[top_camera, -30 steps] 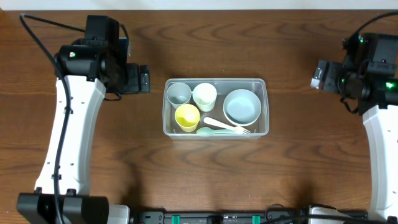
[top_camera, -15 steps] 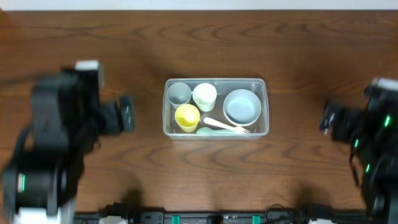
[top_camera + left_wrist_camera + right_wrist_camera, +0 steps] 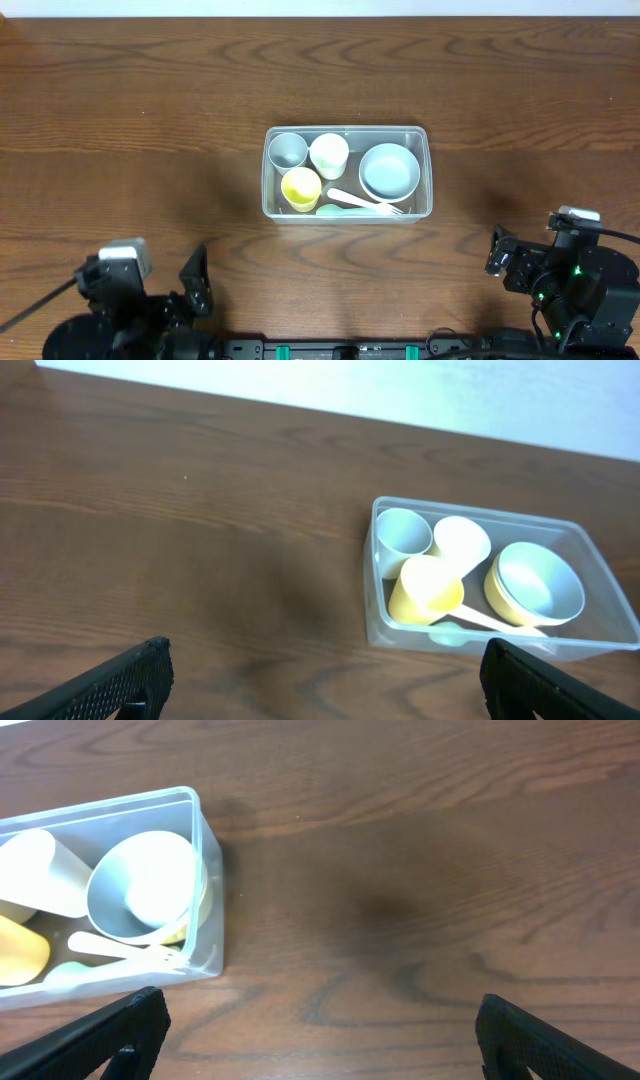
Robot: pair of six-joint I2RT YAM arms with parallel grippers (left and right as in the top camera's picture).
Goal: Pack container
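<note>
The clear plastic container (image 3: 421, 135) sits mid-table. It holds a grey cup (image 3: 288, 150), a white cup (image 3: 329, 153), a yellow cup (image 3: 301, 187), stacked pale-blue bowls (image 3: 389, 171) and pale utensils (image 3: 362, 204). It also shows in the left wrist view (image 3: 375, 622) and the right wrist view (image 3: 207, 840). My left gripper (image 3: 197, 284) is open and empty at the front left edge, far from the container. My right gripper (image 3: 496, 253) is open and empty at the front right edge.
The brown wooden table (image 3: 150, 120) lies all around the container. A black rail (image 3: 350, 350) runs along the front edge between the two arm bases.
Both arms have pulled back from beside the container to the table's front edge. The container and its contents have not moved.
</note>
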